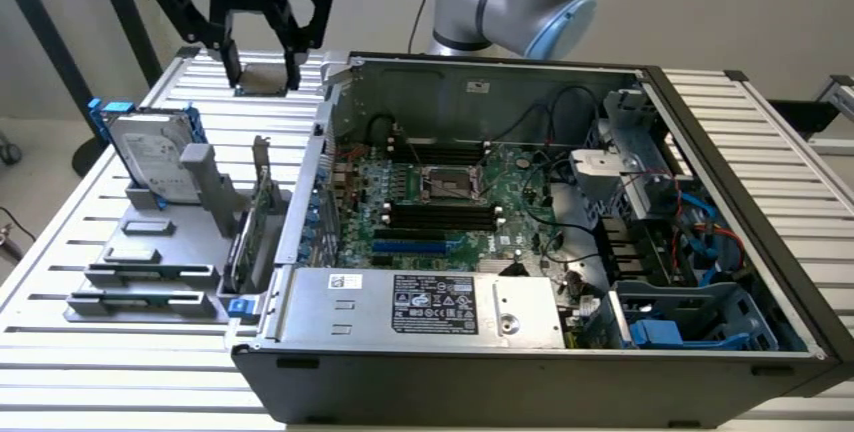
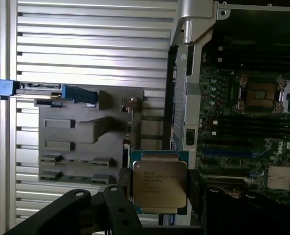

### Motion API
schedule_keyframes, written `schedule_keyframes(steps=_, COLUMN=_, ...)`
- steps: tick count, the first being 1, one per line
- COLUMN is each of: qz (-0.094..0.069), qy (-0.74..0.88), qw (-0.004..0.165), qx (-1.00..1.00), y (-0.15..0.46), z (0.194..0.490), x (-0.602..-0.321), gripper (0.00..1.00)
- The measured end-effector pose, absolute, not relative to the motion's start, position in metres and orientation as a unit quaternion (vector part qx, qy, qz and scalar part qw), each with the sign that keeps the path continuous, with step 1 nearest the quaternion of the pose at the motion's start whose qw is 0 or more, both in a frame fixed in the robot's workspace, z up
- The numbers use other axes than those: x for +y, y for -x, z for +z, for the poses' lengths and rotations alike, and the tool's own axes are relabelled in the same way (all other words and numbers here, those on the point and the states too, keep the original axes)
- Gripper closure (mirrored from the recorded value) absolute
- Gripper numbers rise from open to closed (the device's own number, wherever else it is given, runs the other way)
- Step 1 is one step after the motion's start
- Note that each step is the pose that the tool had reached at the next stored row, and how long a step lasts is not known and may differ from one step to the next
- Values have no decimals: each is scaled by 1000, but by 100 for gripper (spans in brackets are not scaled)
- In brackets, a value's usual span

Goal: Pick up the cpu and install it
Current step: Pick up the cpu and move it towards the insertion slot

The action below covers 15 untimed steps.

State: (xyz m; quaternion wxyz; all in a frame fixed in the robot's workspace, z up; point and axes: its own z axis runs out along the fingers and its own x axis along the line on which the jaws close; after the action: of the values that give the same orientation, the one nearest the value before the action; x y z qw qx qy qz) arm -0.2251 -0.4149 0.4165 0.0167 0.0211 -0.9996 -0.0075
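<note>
Item: cpu [image 2: 159,185], a flat square chip with a dull silver-grey metal lid, fine printed lines and a green board edge. We record it clamped by two opposite edges between the black fingers of the gripper [image 1: 263,72], raised above the ribbed aluminium table [image 1: 80,252] near the far corner of the open computer case [image 1: 534,372]. On the green motherboard [image 1: 400,222] the square socket [image 1: 451,184] looks bare, though we cannot be certain.

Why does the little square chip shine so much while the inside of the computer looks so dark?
Wrist view: the cpu, held between the fingers, has a metal top that reflects the light; the slatted table glares in pale bands; the motherboard lies shaded inside the case. Exterior view: lighting is more even.
</note>
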Motion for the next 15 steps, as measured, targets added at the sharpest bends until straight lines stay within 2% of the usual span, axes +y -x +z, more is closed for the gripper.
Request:
schedule_keyframes(steps=10, qz=-7, qy=-22, qw=17, qx=-1000, y=180, z=416, x=-414, gripper=45)
schedule_keyframes(steps=15, qz=-7, qy=-22, qw=17, qx=-1000, y=161, z=410, x=-400, gripper=45)
